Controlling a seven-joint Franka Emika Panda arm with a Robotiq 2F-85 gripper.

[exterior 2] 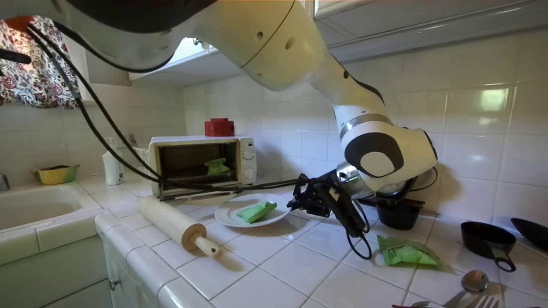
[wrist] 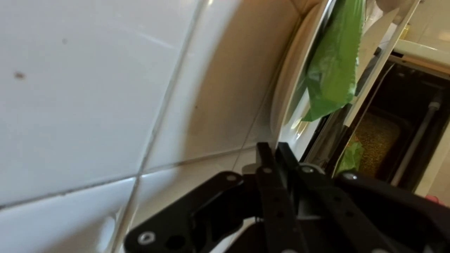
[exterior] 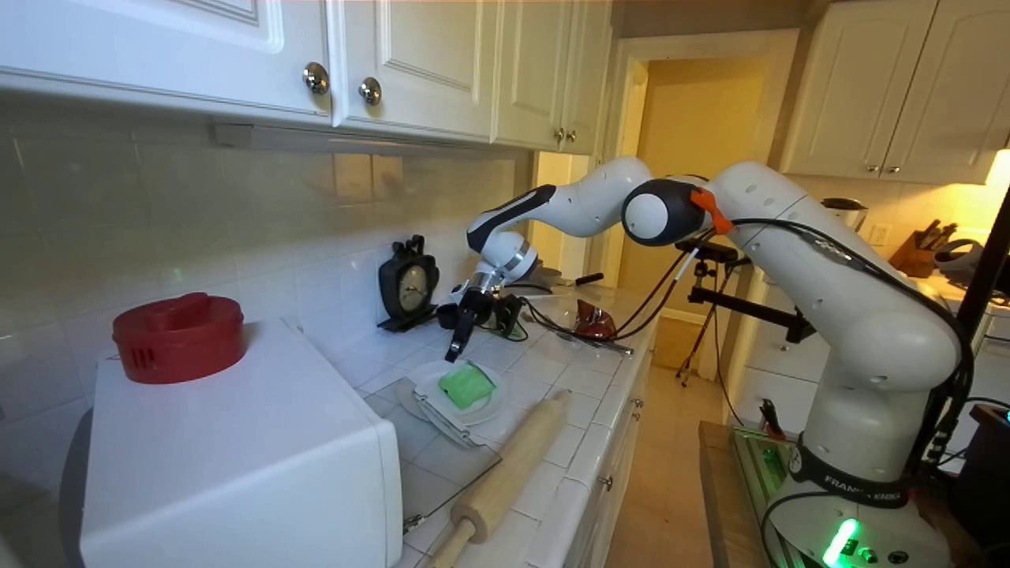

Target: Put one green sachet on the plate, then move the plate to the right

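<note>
One bench (exterior 2: pixel 274 273), white-tiled. One robot arm (exterior: pixel 892 331), white and black, reaches over it. One toaster oven (exterior: pixel 252 442), white, stands on the bench, its door lowered. One rolling pin (exterior 2: pixel 171 221), pale wood, lies near the bench's front edge. One plate (exterior 2: pixel 227 209), whitish, round, sits near the oven, just beside the rolling pin; whether it is level or slightly tilted cannot be told. One container (exterior: pixel 180 339), red, lidded, stands on the oven's top. One pair of fingers (wrist: pixel 267 158), black, nearly together, pinches the plate's rim, which runs between the tips in the wrist view. One creased packet (exterior 2: pixel 406 252), green, lies on the bench, well apart from the plate. One green sachet (exterior 2: pixel 257 211) lies on the plate in both exterior views. One further packet (exterior 2: pixel 217 167), green, is inside the oven. One spoon (exterior 2: pixel 475 281), metal, lies near the creased packet.
</note>
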